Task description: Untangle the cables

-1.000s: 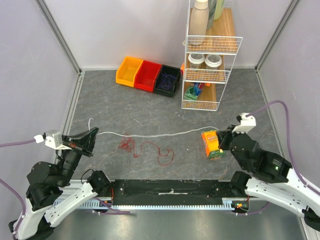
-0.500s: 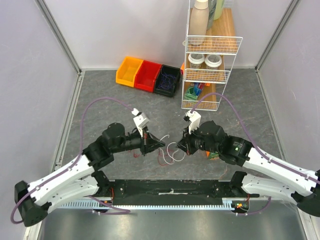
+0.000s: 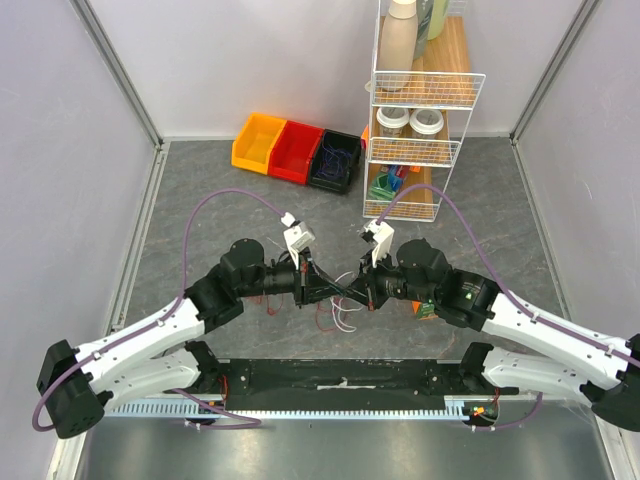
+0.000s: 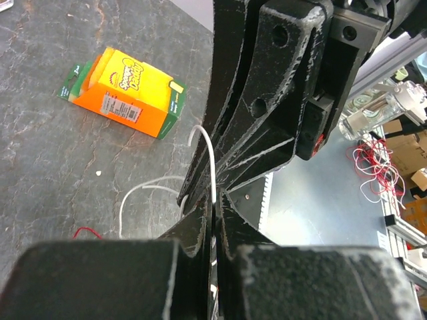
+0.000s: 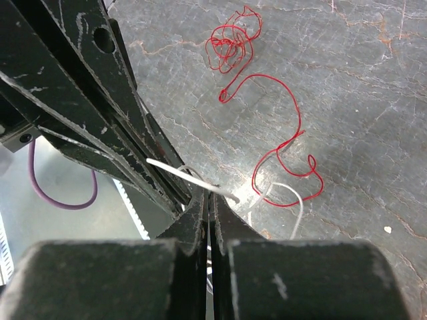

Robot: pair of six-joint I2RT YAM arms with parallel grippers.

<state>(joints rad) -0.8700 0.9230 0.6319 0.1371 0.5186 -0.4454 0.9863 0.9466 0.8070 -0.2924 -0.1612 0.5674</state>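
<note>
The white cable is pinched in both grippers, which meet tip to tip over the middle of the table. My left gripper is shut on it, with a short end sticking up from the tips. My right gripper is shut on the same white cable. Its slack hangs in loops on the table below. The red cable lies loose on the table beyond, in a tangled ball and open curves, and is partly hidden under my left arm in the top view. Dark blue wires lie in the black bin.
An orange snack box lies on the table to the right, mostly behind my right arm. Orange, red and black bins stand at the back. A white wire rack with bottles and jars stands back right.
Both arms came from their retracted poses to the table's middle. The white cable, earlier stretched across the table, is now bunched in loops. The grippers have since closed the gap and touch.
</note>
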